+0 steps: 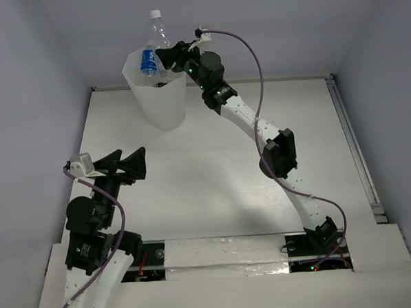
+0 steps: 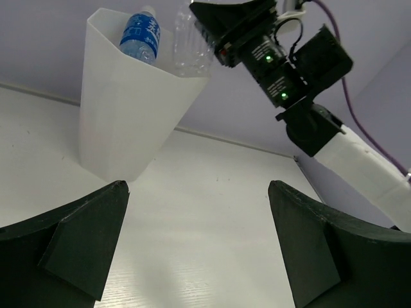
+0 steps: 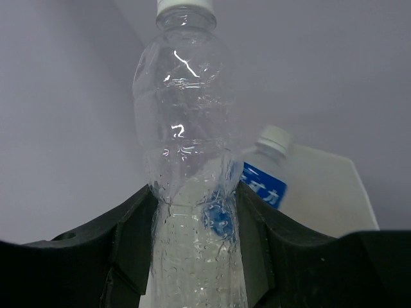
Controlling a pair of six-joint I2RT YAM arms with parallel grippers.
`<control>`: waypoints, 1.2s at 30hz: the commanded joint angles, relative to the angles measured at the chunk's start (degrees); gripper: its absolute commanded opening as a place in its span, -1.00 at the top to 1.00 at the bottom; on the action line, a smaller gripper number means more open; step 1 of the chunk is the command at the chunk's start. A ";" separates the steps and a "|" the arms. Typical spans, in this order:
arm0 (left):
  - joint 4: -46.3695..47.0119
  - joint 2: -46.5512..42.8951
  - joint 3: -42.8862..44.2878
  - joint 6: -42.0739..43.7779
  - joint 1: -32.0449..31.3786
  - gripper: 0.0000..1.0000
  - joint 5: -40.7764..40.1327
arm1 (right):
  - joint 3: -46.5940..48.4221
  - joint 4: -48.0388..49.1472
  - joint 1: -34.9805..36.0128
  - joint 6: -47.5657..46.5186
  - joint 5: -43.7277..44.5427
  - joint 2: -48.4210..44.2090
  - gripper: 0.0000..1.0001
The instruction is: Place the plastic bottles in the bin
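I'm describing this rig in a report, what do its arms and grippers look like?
The left arm and right arm have white link shells and black joints. The left gripper and right gripper each have two black wedge-shaped fingers. A purple cable runs along each arm; small green lights glow on the right one.

White table top [image 1: 213,174], pale grey walls [image 1: 288,25] around it, metal rail [image 1: 355,153] along its right edge.

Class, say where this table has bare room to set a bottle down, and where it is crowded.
Bare: the table between the bin and the left gripper. Crowded: the bin's rim, where the right gripper holds a clear bottle.
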 commanded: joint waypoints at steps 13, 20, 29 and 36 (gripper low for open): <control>2.97 -0.07 -0.78 0.15 -0.19 -0.76 0.28 | 0.38 9.28 0.19 1.53 8.21 0.81 0.07; 2.97 0.19 -0.78 0.06 -0.19 -0.76 0.02 | -4.45 8.84 0.19 0.64 8.12 -0.86 -0.36; 2.62 1.07 -0.60 0.24 0.34 -0.77 -0.25 | -8.23 9.98 0.19 -0.94 7.51 -5.77 -0.97; 2.18 1.60 -0.69 0.33 0.87 -0.79 -0.77 | -13.30 9.97 0.19 -2.96 8.38 -12.52 -0.99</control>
